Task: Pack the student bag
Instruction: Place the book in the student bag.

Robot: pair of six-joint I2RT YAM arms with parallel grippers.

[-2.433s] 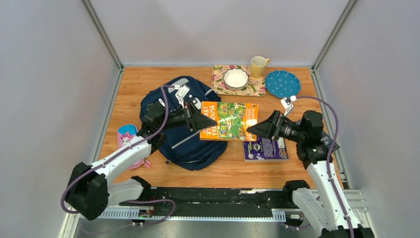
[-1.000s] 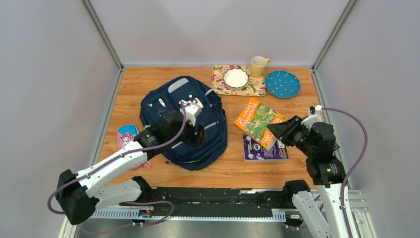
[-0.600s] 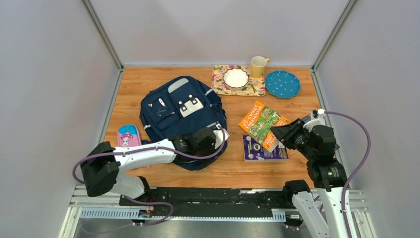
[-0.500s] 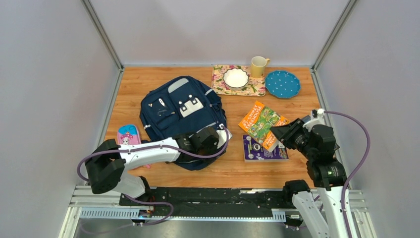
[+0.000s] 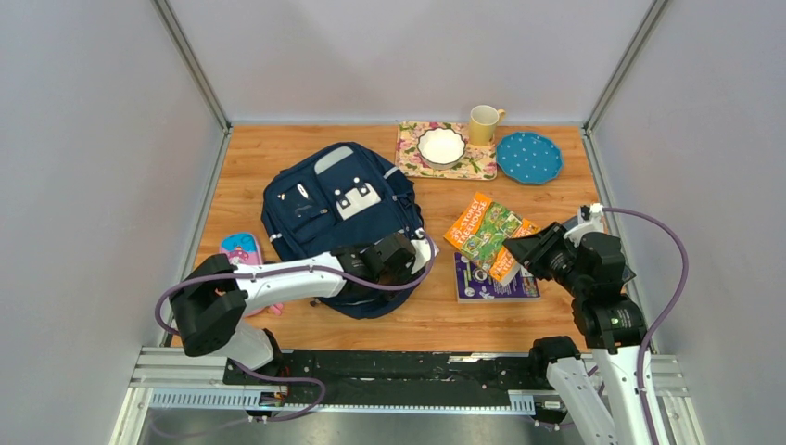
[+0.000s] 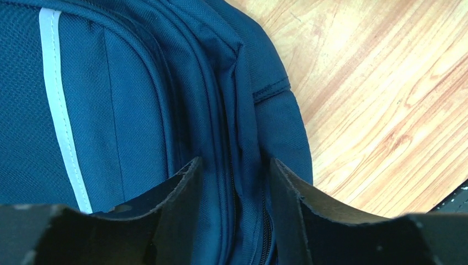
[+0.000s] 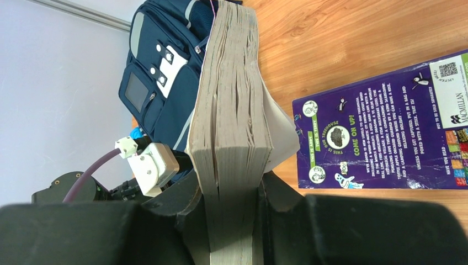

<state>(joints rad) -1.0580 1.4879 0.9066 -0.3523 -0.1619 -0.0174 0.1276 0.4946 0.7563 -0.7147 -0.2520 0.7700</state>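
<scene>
The student bag is a navy backpack lying flat at the table's left centre, front pockets up. My left gripper is down on its near right edge. In the left wrist view the gripper stands open, its fingers astride the bag's zip seam and touching the fabric. My right gripper is shut on an orange picture book, held tilted above the table right of the bag. The right wrist view shows the gripper clamping the book's page block.
A purple book lies flat beneath the held book. At the back stand a floral mat with a white bowl, a yellow mug and a teal dotted plate. A pink pencil case lies left of the bag.
My left gripper let go of the orange book and swung from over the bag's front down to its near right edge. The right gripper drew the book right and keeps holding it.
</scene>
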